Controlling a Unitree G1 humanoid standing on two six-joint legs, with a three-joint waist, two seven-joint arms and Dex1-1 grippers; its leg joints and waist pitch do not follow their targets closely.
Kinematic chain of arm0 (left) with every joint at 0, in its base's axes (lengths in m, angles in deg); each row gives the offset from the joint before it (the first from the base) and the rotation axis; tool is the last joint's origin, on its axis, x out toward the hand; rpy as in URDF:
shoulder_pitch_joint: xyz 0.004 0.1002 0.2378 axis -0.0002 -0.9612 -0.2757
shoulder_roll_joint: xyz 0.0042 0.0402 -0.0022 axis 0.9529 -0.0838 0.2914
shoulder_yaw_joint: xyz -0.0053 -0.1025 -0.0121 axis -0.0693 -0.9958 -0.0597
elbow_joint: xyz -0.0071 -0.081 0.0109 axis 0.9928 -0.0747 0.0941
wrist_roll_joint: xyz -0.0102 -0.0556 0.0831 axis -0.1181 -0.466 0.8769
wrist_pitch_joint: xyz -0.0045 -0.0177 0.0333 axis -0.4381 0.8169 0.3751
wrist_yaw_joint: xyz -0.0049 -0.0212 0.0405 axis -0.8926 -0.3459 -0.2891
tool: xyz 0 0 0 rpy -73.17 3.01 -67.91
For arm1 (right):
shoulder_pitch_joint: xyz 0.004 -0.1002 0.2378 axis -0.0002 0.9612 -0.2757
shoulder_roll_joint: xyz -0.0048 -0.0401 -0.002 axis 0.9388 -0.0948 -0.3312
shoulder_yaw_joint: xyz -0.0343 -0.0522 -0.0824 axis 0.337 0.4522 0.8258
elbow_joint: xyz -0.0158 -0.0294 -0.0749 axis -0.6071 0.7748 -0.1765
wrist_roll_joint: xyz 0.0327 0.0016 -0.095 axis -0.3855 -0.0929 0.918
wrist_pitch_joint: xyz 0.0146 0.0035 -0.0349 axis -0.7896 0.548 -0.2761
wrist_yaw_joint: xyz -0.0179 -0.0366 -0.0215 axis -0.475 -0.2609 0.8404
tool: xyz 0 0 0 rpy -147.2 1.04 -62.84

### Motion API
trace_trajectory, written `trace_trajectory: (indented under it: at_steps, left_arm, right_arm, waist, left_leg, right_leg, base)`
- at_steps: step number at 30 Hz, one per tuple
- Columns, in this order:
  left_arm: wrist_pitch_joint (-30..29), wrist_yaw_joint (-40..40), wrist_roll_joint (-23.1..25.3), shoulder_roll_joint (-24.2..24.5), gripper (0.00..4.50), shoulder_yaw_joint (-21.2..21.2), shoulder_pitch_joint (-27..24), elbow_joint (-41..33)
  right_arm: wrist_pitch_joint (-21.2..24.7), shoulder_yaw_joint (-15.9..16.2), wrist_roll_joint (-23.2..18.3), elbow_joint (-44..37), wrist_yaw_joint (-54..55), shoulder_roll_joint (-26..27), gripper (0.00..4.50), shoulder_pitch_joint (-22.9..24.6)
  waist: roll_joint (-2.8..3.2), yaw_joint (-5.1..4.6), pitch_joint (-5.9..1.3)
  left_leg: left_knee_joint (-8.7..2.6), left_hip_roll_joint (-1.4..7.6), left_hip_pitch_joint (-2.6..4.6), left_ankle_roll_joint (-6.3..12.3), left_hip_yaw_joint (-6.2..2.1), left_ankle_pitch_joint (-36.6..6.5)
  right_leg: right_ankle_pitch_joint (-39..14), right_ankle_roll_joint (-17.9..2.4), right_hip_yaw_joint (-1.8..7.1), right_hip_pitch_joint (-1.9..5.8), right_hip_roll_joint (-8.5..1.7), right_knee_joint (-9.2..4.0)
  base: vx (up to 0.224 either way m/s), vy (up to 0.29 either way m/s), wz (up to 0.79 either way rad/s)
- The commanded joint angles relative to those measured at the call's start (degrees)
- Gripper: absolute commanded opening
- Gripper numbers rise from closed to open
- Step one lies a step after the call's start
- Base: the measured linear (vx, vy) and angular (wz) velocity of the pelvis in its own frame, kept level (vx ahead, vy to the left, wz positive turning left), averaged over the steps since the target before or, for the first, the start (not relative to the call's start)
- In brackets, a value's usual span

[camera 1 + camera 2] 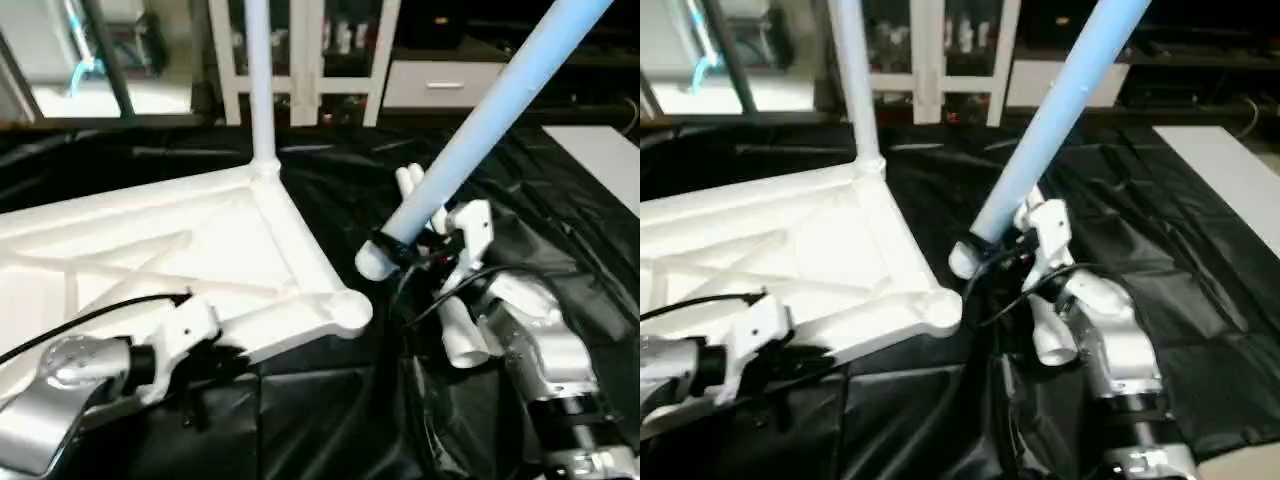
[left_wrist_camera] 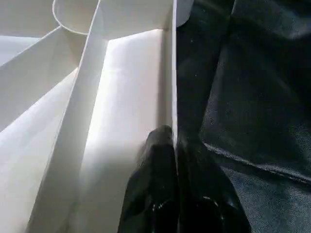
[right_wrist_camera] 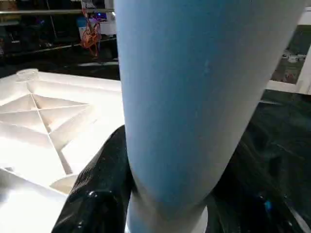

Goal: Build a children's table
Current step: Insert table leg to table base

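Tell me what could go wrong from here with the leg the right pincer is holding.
1. The right pincer grips the tilted leg near its lower end, so the long upper part could lever it loose.
2. That end sits beside the empty corner socket, not over it; pushing now could jam on the rim.
3. The left pincer pinches only the thin tabletop edge, so the tabletop may slide on the black sheet.

We see a crinkled black plastic sheet (image 1: 330,190) spread over the work surface, and beyond it a white wooden shelving unit (image 1: 305,60) holding small bottles.
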Motion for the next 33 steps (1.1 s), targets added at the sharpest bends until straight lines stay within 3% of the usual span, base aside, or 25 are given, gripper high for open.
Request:
trace_trajectory:
  at_steps: [1, 2, 3, 5, 7, 10, 15, 24, 25, 28, 31, 32, 33]
  left_arm:
    - [3.69, -2.38, 1.99, -1.85, 0.02, 1.20, 2.13, 3.11]
    - [4.24, -3.07, 2.19, -2.32, 0.02, 1.08, 2.53, 3.46]
    - [4.03, -3.18, 1.43, -2.90, 0.44, 0.68, 3.32, 3.81]
    - [3.58, -2.82, 0.53, -3.07, 0.55, 0.28, 3.95, 3.60]
    - [3.27, -2.30, -0.14, -2.91, 0.72, 0.04, 4.84, 3.02]
    - [1.85, -1.72, -0.63, -2.60, 0.98, 0.54, 6.10, 1.38]
    - [2.14, -0.36, 1.75, -2.37, 0.98, 3.62, 6.57, 1.41]
    - [0.42, -0.43, 4.10, 0.19, 0.98, 5.84, 6.56, 1.71]
    - [0.43, -0.74, 4.53, 0.25, 1.25, 5.97, 6.67, 2.07]
    - [1.73, -2.34, 5.99, 0.08, 1.25, 6.19, 7.23, 3.72]
    - [2.21, -2.78, 6.49, 0.42, 1.63, 6.45, 7.44, 3.74]
    - [2.17, -2.70, 6.45, 0.52, 1.63, 6.55, 7.54, 3.77]
    - [1.94, -2.46, 6.19, 0.57, 1.31, 6.53, 7.53, 3.72]
  right_arm:
    - [0.49, -0.96, -0.80, -0.64, 0.97, 0.01, 1.84, -0.08]
    - [0.47, -1.00, -0.72, -0.84, 1.07, 0.03, 1.84, 0.00]
    - [0.91, -1.08, -0.91, -1.38, 1.01, -0.05, 1.84, -0.04]
    - [1.62, -1.30, -1.42, -2.13, 0.85, -0.10, 1.84, -0.04]
    - [2.42, -1.43, -2.13, -3.06, 0.43, -0.13, 1.84, 0.13]
    - [3.37, -1.35, -3.06, -4.18, -0.21, -0.03, 1.84, 0.61]
    - [2.88, -0.78, -2.65, -4.00, -0.04, 0.02, 1.84, 1.08]
    - [3.86, -0.19, -2.75, -5.02, -0.03, -0.06, 1.84, 1.23]
    - [3.83, -0.11, -2.72, -4.98, -0.10, -0.04, 1.84, 1.18]
    - [3.91, 0.66, -2.64, -5.44, -0.59, 0.17, 1.84, 1.44]
    - [3.94, 0.90, -2.55, -5.52, -0.79, 0.19, 1.84, 1.48]
    - [3.96, 0.91, -2.57, -5.44, -0.81, 0.21, 1.84, 1.40]
    - [4.03, 0.91, -2.65, -5.42, -0.90, 0.22, 1.84, 1.34]
  waist:
    - [0.46, 0.14, -2.79]
    - [0.69, 0.36, -2.76]
    - [1.05, 0.60, -2.40]
    - [0.56, 0.64, -2.56]
    - [1.12, 0.71, -2.23]
    - [0.93, 0.65, -2.24]
    - [0.94, 0.69, -2.18]
    - [1.06, 0.65, -1.81]
    - [1.06, 0.64, -1.80]
    - [1.05, 0.67, -1.82]
    - [1.17, 0.81, -1.88]
    - [1.28, 0.87, -1.99]
    - [1.19, 0.84, -1.97]
  left_leg:
    - [-4.78, 2.57, 2.26, -0.05, -0.75, -14.54]
    - [-4.75, 2.61, 2.41, -0.28, -0.62, -14.57]
    - [-4.81, 2.51, 2.22, -0.56, -0.65, -14.61]
    - [-4.74, 2.47, 2.14, -0.64, -0.63, -15.15]
    - [-4.95, 2.52, 2.22, -1.16, -0.69, -16.29]
    - [-5.00, 2.57, 2.32, -1.54, -0.74, -16.45]
    - [-4.78, 2.55, 2.24, -0.54, -0.63, -13.64]
    - [-5.05, 2.61, 2.31, -1.36, -0.66, -15.92]
    - [-5.06, 2.62, 2.27, -1.43, -0.66, -15.89]
    - [-4.94, 2.56, 2.25, -1.28, -0.62, -15.40]
    - [-4.91, 2.58, 2.27, -1.13, -0.62, -14.66]
    - [-4.86, 2.57, 2.30, -1.00, -0.60, -14.34]
    - [-4.83, 2.53, 2.22, -0.82, -0.59, -13.91]
  right_leg:
    - [-2.59, -11.43, 1.03, 0.48, -1.23, -3.69]
    - [-2.45, -11.26, 1.09, 0.42, -1.21, -3.76]
    - [-2.35, -11.17, 1.17, 0.35, -1.26, -3.66]
    - [-3.46, -11.12, 1.15, 0.61, -1.27, -3.63]
    - [-4.51, -11.21, 1.17, 0.34, -1.24, -3.80]
    - [-3.29, -11.34, 1.11, 0.38, -1.08, -3.63]
    - [-0.37, -11.69, 1.06, 0.52, -1.10, -3.49]
    - [-3.43, -11.51, 1.11, 0.34, -1.15, -3.74]
    - [-3.39, -11.49, 1.13, 0.36, -1.17, -3.70]
    - [-2.73, -11.59, 1.14, 0.40, -1.18, -3.67]
    - [-1.69, -11.90, 1.09, 0.45, -1.20, -3.53]
    - [-1.22, -12.07, 1.07, 0.52, -1.22, -3.48]
    - [-0.77, -12.25, 1.06, 0.58, -1.19, -3.45]
  base:
    - [0.000, 0.000, 0.00]
    - [0.000, 0.000, 0.00]
    - [0.000, 0.000, 0.00]
    - [0.000, 0.000, 0.00]
    - [0.000, 0.000, 0.00]
    - [0.000, 0.000, 0.00]
    - [0.000, 0.000, 0.00]
    - [0.000, 0.000, 0.00]
    - [0.000, 0.000, 0.00]
    - [0.000, 0.000, 0.00]
    - [0.000, 0.000, 0.00]
    - [0.000, 0.000, 0.00]
    - [0.000, 0.000, 0.00]
